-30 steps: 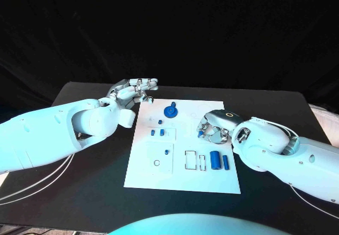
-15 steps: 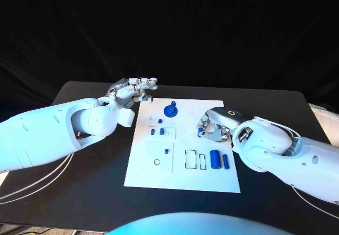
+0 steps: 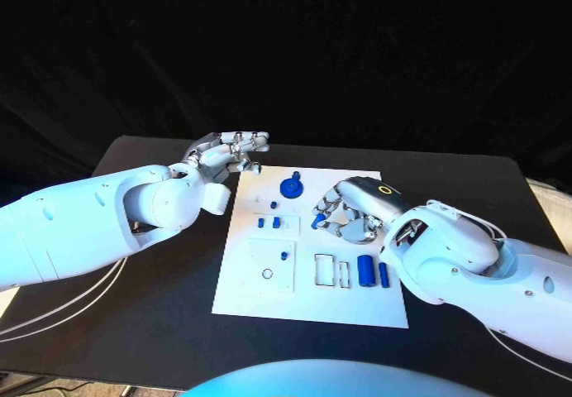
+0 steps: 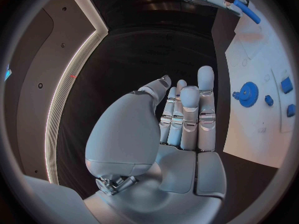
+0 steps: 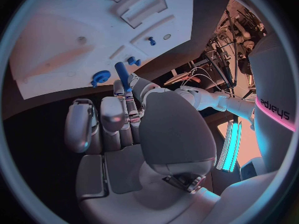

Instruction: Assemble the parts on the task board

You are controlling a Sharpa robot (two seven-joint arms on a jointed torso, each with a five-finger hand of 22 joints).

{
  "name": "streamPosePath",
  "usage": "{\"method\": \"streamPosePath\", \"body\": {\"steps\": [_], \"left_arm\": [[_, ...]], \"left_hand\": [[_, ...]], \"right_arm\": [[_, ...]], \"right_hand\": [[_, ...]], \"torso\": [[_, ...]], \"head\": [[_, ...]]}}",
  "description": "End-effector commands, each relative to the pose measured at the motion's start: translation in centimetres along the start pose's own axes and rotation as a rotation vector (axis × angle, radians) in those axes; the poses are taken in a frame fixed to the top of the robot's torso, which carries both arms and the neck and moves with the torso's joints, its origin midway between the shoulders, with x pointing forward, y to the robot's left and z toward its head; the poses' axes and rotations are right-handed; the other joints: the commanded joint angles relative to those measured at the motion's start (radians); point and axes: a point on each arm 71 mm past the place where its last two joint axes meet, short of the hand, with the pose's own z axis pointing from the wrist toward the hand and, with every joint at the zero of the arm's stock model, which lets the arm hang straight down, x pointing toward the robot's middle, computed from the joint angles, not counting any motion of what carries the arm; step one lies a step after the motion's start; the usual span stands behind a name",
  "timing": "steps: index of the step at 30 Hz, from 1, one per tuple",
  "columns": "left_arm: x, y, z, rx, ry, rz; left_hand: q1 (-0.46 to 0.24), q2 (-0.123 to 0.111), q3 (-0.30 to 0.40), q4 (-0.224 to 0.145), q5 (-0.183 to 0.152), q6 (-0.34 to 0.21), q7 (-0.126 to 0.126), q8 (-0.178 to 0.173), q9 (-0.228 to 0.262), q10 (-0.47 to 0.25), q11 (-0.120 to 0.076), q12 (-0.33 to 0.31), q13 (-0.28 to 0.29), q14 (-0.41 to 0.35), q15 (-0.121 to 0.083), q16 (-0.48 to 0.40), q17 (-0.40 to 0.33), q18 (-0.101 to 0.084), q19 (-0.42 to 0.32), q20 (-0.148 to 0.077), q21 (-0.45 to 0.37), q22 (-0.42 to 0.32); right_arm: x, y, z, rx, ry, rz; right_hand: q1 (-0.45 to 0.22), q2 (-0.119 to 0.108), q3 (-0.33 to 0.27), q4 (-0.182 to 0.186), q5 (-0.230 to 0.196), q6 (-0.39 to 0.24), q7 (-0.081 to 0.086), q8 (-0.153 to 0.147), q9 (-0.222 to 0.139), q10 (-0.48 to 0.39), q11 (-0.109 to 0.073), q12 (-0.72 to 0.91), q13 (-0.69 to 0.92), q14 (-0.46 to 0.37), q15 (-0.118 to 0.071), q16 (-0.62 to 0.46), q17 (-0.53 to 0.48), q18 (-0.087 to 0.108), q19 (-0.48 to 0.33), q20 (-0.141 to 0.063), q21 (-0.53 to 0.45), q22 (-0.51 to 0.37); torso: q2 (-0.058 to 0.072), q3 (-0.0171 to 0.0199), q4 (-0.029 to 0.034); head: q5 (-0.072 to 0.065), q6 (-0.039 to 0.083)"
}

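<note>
The right robot hand [image 3: 345,217] hangs over the middle of the white board [image 3: 310,294], just right of its centre line, with a small blue peg [image 3: 317,222] pinched at its fingertips; in the right wrist view the peg [image 5: 122,75] stands out beyond the fingers [image 5: 127,104] as a short rod, its long axis running on from them toward the board rather than lying flat on it. The left robot hand [image 3: 229,153] hovers off the far left corner of the board, over the black bench [image 3: 143,331], grasping nothing, its fingers loosely curled and close together.

Just left of the held peg lie two small blue pieces [image 3: 269,222] in a shallow recess; farther away sits a blue gear [image 3: 290,186]; nearer and to the right, two blue cylinders [image 3: 373,271] lie side by side, long axes running near to far, beside empty rectangular slots [image 3: 324,269].

The coming move likely turns on where the peg belongs; the openings lie left of and nearer than the right robot hand, and which one fits cannot be told; the peg would need its axis lined up with the chosen hole. The right robot hand is plainly the nearer one for that.
</note>
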Motion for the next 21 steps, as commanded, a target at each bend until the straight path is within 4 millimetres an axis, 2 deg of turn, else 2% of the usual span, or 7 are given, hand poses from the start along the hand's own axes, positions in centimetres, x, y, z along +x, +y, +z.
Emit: {"method": "streamPosePath", "body": {"steps": [1,4,9,10,14,17,21], "left_arm": [[0.5,0.0,0.1,0.004,0.029,-0.002],[0.7,0.0,0.2,0.004,0.033,-0.003],[1.1,0.1,0.5,0.004,0.043,-0.005],[1.2,0.2,0.5,0.004,0.044,-0.005],[1.5,0.3,0.7,0.002,0.052,-0.007],[1.6,0.3,0.8,0.002,0.055,-0.008],[1.7,0.4,0.9,0.002,0.057,-0.009]], "left_hand": [[0.001,0.010,-0.004,-0.001,0.004,-0.006,0.001,0.003,-0.001,-0.006,-0.002,0.003,0.001,-0.005,-0.001,-0.001,-0.001,0.017,-0.006,0.001,-0.004,-0.001],[0.001,0.010,-0.004,-0.001,0.004,-0.006,0.001,0.003,-0.001,-0.006,-0.002,0.003,0.001,-0.005,-0.001,-0.001,-0.001,0.017,-0.006,0.001,-0.004,-0.001],[0.001,0.010,-0.004,-0.001,0.004,-0.006,0.001,0.003,-0.001,-0.006,-0.002,0.003,0.001,-0.005,-0.001,-0.001,-0.001,0.017,-0.006,0.001,-0.004,-0.001],[0.001,0.010,-0.004,-0.001,0.004,-0.006,0.001,0.003,-0.001,-0.006,-0.002,0.003,0.001,-0.005,-0.001,-0.001,-0.001,0.017,-0.006,0.001,-0.004,-0.001],[0.001,0.011,-0.004,-0.001,0.003,-0.006,0.002,0.004,0.000,-0.008,-0.002,0.005,0.001,-0.006,0.000,0.000,-0.001,0.017,-0.006,0.001,-0.004,-0.002],[0.001,0.011,-0.004,-0.001,0.003,-0.006,0.002,0.004,0.000,-0.008,-0.002,0.005,0.001,-0.006,0.000,0.000,-0.001,0.017,-0.006,0.001,-0.004,-0.002],[0.001,0.011,-0.004,-0.001,0.003,-0.006,0.002,0.004,0.000,-0.008,-0.002,0.005,0.001,-0.006,0.000,0.000,-0.001,0.017,-0.006,0.001,-0.004,-0.002]], "right_arm": [[0.7,1.7,0.2,-0.055,-0.001,0.054],[1.8,3.1,0.5,-0.092,0.009,0.060],[3.9,4.9,0.9,-0.137,0.039,0.084],[4.3,5.1,1.0,-0.142,0.047,0.088],[5.9,5.5,1.3,-0.153,0.084,0.102],[6.8,5.7,1.5,-0.157,0.109,0.112],[7.7,5.9,1.6,-0.161,0.129,0.120]], "right_hand": [[0.009,0.001,0.008,-0.002,0.008,0.003,0.002,-0.001,0.001,0.002,0.003,-0.008,0.000,0.017,-0.005,0.005,0.001,-0.012,0.004,0.002,0.002,-0.001],[0.009,0.002,0.009,-0.003,0.010,0.002,0.003,-0.002,0.001,0.002,0.004,-0.009,-0.001,0.017,-0.005,0.005,0.000,-0.011,0.003,0.002,0.001,-0.003],[0.009,0.001,0.011,-0.004,0.012,0.001,0.004,-0.003,0.001,0.001,0.005,-0.012,-0.001,0.017,-0.004,0.005,-0.001,-0.012,0.003,0.002,0.001,-0.002],[0.010,0.001,0.012,-0.004,0.012,0.001,0.004,-0.003,0.001,0.001,0.005,-0.012,-0.001,0.017,-0.004,0.005,0.000,-0.012,0.003,0.002,0.001,-0.002],[0.010,0.001,0.014,-0.006,0.014,0.000,0.005,-0.004,0.001,0.000,0.006,-0.014,-0.001,0.016,-0.004,0.005,-0.001,-0.011,0.002,0.003,0.000,-0.004],[0.010,0.000,0.015,-0.008,0.015,-0.001,0.006,-0.005,0.000,-0.001,0.007,-0.016,-0.001,0.016,-0.003,0.005,-0.002,-0.011,0.001,0.003,0.000,-0.005],[0.010,-0.001,0.016,-0.009,0.017,-0.001,0.006,-0.006,0.000,-0.001,0.007,-0.017,-0.001,0.016,-0.003,0.006,-0.001,-0.011,0.001,0.003,0.000,-0.005]], "torso": [[-0.001,-0.0022,0.0011],[-0.002,-0.0034,0.0001],[-0.004,-0.0113,0.0054],[-0.004,-0.0097,0.0047],[-0.003,-0.0083,0.0013],[-0.001,-0.0090,0.0020],[-0.002,-0.0063,0.0025]], "head": [[0.012,-0.004],[0.017,-0.006],[0.028,-0.012],[0.030,-0.013],[0.040,-0.015],[0.042,-0.019],[0.046,-0.022]]}}
